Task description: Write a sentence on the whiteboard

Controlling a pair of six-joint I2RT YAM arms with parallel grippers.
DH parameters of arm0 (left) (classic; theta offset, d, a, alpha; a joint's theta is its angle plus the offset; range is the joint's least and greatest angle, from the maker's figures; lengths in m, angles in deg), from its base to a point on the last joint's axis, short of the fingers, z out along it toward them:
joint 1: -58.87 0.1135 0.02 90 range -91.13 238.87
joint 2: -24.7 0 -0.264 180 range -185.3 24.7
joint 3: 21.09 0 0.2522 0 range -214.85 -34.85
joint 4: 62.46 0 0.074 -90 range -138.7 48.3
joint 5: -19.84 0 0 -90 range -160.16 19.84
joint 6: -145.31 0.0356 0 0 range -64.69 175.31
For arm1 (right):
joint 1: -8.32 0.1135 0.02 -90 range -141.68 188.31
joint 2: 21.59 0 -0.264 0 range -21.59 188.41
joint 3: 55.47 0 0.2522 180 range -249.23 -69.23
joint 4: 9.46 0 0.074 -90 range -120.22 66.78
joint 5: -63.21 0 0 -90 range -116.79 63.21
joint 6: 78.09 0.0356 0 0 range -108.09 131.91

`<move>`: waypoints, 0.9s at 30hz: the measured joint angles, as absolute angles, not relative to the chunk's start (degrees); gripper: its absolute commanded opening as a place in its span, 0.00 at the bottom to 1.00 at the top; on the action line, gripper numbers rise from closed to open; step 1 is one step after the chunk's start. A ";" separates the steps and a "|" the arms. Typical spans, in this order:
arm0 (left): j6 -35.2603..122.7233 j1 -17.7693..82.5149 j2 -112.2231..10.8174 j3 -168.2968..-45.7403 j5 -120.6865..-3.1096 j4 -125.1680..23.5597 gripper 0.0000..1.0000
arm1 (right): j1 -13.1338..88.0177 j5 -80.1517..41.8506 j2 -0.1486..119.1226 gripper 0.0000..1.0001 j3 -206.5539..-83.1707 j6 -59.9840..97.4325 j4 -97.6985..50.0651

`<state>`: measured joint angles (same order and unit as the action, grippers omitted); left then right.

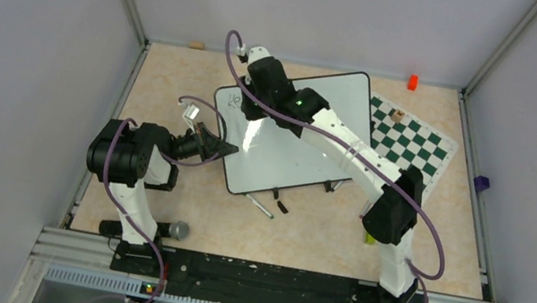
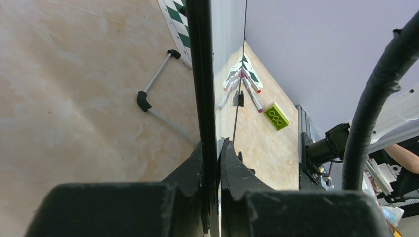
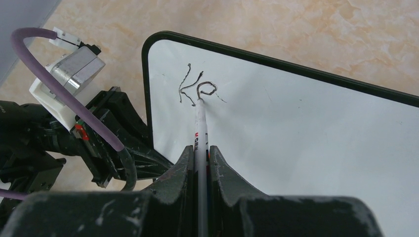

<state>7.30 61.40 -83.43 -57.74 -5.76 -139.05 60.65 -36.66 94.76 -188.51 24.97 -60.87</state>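
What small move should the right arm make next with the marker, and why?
Probably drag the marker tip slightly right to start the next letter. Only "Ke" is on the whiteboard, the tip rests at the e, the right gripper grips it, and the left gripper clamps the board's edge.

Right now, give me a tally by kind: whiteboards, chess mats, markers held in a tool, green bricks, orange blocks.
whiteboard: 1
chess mat: 1
marker held in the right tool: 1
green brick: 1
orange block: 1
Total: 5
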 measured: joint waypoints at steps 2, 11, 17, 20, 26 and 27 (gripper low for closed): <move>7.30 61.40 -83.43 -57.74 -5.78 -139.05 0.00 | 60.65 -36.68 94.76 0.00 -188.51 24.95 -61.07; 7.28 61.40 -83.43 -57.74 -5.95 -139.05 0.00 | 60.74 -37.75 94.67 0.00 -188.51 24.97 -62.18; 7.28 61.40 -83.43 -57.74 -5.91 -139.05 0.00 | 60.80 -38.23 94.48 0.00 -188.51 24.95 -62.31; 7.32 61.40 -83.43 -57.74 -5.63 -139.07 0.00 | 60.78 -38.30 94.02 0.00 -188.34 24.95 -62.12; 7.41 61.37 -83.41 -57.74 -5.50 -139.07 0.00 | 60.63 -38.50 88.95 0.00 -182.26 24.49 -59.54; 7.41 61.37 -83.41 -57.74 -5.50 -139.07 0.00 | 60.63 -38.30 87.55 0.00 -180.60 24.18 -58.53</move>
